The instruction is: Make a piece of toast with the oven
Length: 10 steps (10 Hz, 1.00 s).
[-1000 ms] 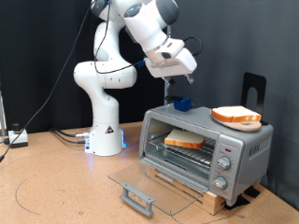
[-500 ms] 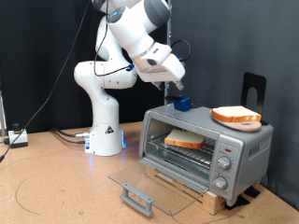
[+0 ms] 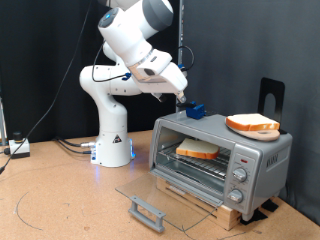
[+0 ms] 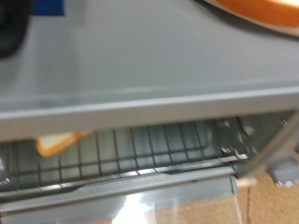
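The oven point(image 3: 222, 152) stands at the exterior view's right with its glass door point(image 3: 165, 192) dropped flat and the grey handle point(image 3: 147, 212) at the front. One piece of toast point(image 3: 200, 150) lies on the wire rack inside; in the wrist view the toast point(image 4: 61, 143) shows on the rack point(image 4: 159, 149) below the oven's silver top point(image 4: 140, 65). A second, alike slice point(image 3: 252, 123) rests on a light tan plate point(image 3: 268, 134) on the oven's roof. My gripper point(image 3: 180, 98) hangs above the oven's top left corner, holding nothing that shows.
A small blue object point(image 3: 195, 110) sits on the oven's roof just below the gripper. A black stand point(image 3: 270, 95) rises behind the oven. The arm's white base point(image 3: 113, 145) stands left of the oven, with cables point(image 3: 70, 145) trailing along the table top.
The arm has swung towards the exterior view's left, keeping the hand at about the same height. The toast, plate and door have not moved.
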Each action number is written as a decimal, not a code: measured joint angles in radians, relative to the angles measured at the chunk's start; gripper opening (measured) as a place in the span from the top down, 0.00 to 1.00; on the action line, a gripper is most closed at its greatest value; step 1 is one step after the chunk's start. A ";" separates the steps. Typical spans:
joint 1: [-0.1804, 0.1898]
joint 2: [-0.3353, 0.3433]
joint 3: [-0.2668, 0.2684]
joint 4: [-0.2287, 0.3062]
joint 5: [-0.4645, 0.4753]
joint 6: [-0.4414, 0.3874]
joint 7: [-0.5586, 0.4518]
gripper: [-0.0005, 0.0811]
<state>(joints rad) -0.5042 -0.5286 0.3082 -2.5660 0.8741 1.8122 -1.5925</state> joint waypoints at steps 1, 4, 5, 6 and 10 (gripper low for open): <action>-0.008 0.043 -0.005 0.027 0.000 0.000 -0.001 0.01; -0.010 0.042 -0.013 0.021 -0.032 -0.012 -0.035 0.01; -0.020 0.045 -0.028 0.020 -0.064 -0.022 -0.062 0.01; -0.035 0.051 -0.049 0.020 -0.094 -0.037 -0.089 0.01; -0.111 0.100 -0.130 0.026 -0.175 -0.049 -0.145 0.01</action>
<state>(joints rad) -0.6156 -0.4286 0.1780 -2.5401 0.6994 1.7628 -1.7371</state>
